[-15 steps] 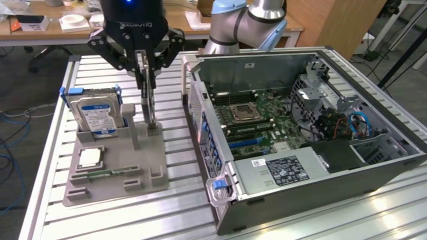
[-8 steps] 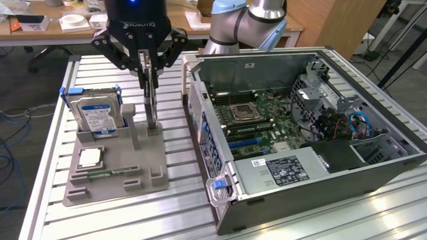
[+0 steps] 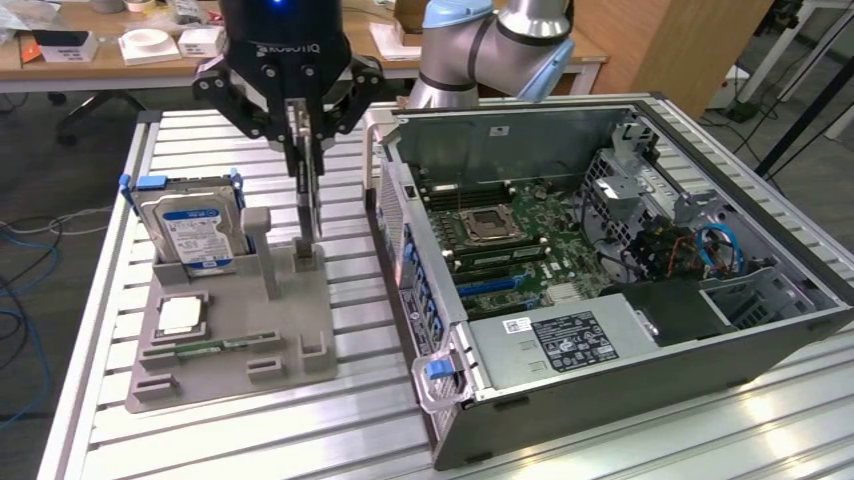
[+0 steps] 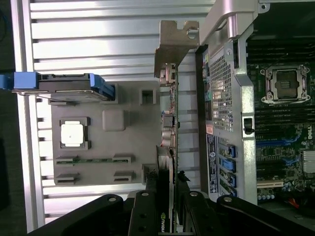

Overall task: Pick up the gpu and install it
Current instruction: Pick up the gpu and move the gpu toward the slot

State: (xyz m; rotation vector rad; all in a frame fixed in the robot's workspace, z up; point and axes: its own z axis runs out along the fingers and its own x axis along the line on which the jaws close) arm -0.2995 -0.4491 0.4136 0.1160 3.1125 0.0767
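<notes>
**Current state.** In the upper left-centre of the exterior view, the gripper (image 3: 307, 138) hangs over the grey parts holder (image 3: 300, 320). Its fingers (image 4: 146, 206) are clenched on the gpu (image 3: 308, 200), one on each flat face near the top edge. The card stands on edge and roughly upright. Its lower end is at the holder's rear slot post, and the pictures do not show whether it has cleared the slot. In the wrist view the gpu (image 4: 170, 128) runs as a thin line from the fingers to its metal bracket (image 4: 174, 42), which lies just beside the side wall of the open computer case (image 4: 224, 93).

**Surroundings.** The hard drive (image 3: 198, 230) stands in the holder at the exterior view's left. The processor (image 3: 179, 315) and the memory stick (image 3: 214, 347) lie lower left. The case rests on the bench (image 3: 360, 420) at the exterior view's right, with its motherboard (image 3: 534, 230) exposed.

**Hazards (assessed).**
- Grip: the fingers hold a thin, smooth card near one edge, so it could pivot or slip under its own weight.
- Holder: if the lower end is seated in the slot, any sideways travel could jam the card or drag the holder.
- Case wall: the bracket is close to it and could strike it during transfer.
- Tilt: a card skewed in the grasp would miss the expansion slot.
</notes>
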